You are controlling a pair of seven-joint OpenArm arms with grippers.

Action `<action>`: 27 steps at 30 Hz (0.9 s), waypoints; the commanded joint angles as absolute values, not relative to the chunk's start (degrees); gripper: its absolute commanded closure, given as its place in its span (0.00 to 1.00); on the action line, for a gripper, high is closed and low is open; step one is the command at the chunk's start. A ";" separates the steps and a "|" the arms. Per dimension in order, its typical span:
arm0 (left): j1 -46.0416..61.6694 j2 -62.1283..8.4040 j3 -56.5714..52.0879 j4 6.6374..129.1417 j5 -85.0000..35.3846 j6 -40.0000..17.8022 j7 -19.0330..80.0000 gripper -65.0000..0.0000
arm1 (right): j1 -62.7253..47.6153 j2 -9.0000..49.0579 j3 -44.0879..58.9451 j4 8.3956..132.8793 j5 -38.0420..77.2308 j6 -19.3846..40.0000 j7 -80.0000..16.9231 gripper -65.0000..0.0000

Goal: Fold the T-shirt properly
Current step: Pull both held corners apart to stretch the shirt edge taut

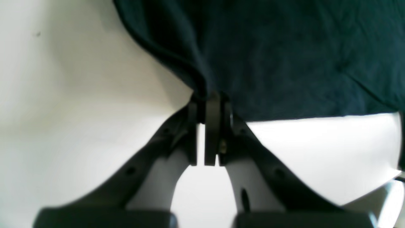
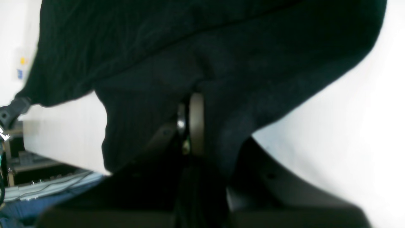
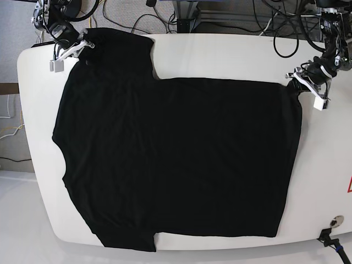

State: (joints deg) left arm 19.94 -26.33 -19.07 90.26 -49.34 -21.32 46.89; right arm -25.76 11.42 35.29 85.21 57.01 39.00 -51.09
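One black T-shirt (image 3: 176, 154) spread across the white tabletop (image 3: 220, 55), right claw (image 3: 87, 48) closed on its sleeve-side edge at the base view's far left corner, left claw (image 3: 295, 83) closed on its far right corner, fabric pinched between the fingertips.

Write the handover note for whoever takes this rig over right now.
Left tool: shut on the hem corner of the large plain black fabric T-shirt.
Right tool: shut on the shirt at its sleeve end.
Shirt: spread broadly over the white table.
Done: both tools have a grip.
Left: apparently all the main folding.
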 commanded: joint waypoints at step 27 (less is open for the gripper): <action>25.89 -27.21 -25.63 108.00 -50.42 -21.76 46.20 1.00 | -32.92 7.87 39.60 110.29 60.44 39.60 -50.68 0.99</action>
State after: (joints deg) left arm 26.06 -26.37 -25.34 107.28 -49.36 -21.47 47.27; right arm -32.75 7.33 39.31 109.43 59.13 38.98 -51.66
